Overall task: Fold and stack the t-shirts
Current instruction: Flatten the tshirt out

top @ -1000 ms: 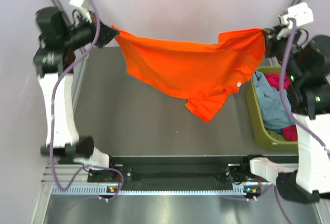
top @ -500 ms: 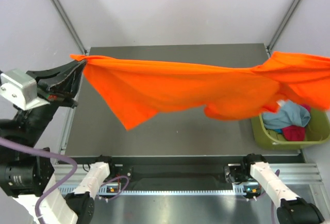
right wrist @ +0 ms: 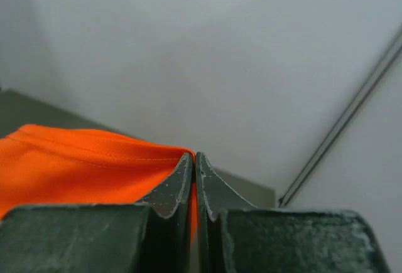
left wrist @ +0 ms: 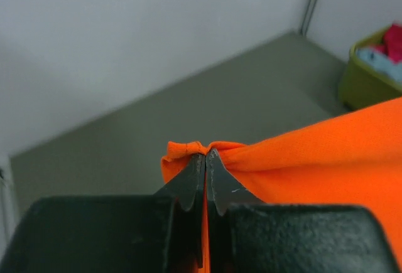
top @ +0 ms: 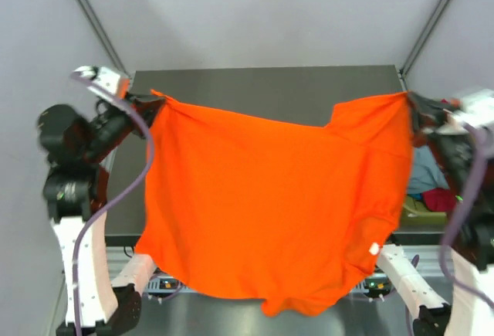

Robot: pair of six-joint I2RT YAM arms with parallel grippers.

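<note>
The bright orange t-shirt point(top: 270, 205) hangs spread wide in the air between both grippers and covers most of the table. My left gripper point(top: 153, 98) is shut on its upper left corner; the left wrist view shows the cloth point(left wrist: 301, 160) pinched between the tips point(left wrist: 205, 155). My right gripper point(top: 411, 103) is shut on the upper right corner; the right wrist view shows the hem point(right wrist: 88, 160) clamped at the tips point(right wrist: 194, 156). A grey-blue shirt point(top: 427, 172) and a magenta-red shirt point(top: 440, 198) lie in the bin at the right, mostly hidden.
The olive-green bin point(top: 409, 211) stands at the table's right edge; it also shows in the left wrist view point(left wrist: 370, 72). The dark table point(top: 270, 93) shows bare along its far edge. Grey walls and frame struts enclose the back.
Both arms have swung the orange shirt through the air. It was stretched in a narrow band above the table; now it hangs down flat and wide toward the near edge.
</note>
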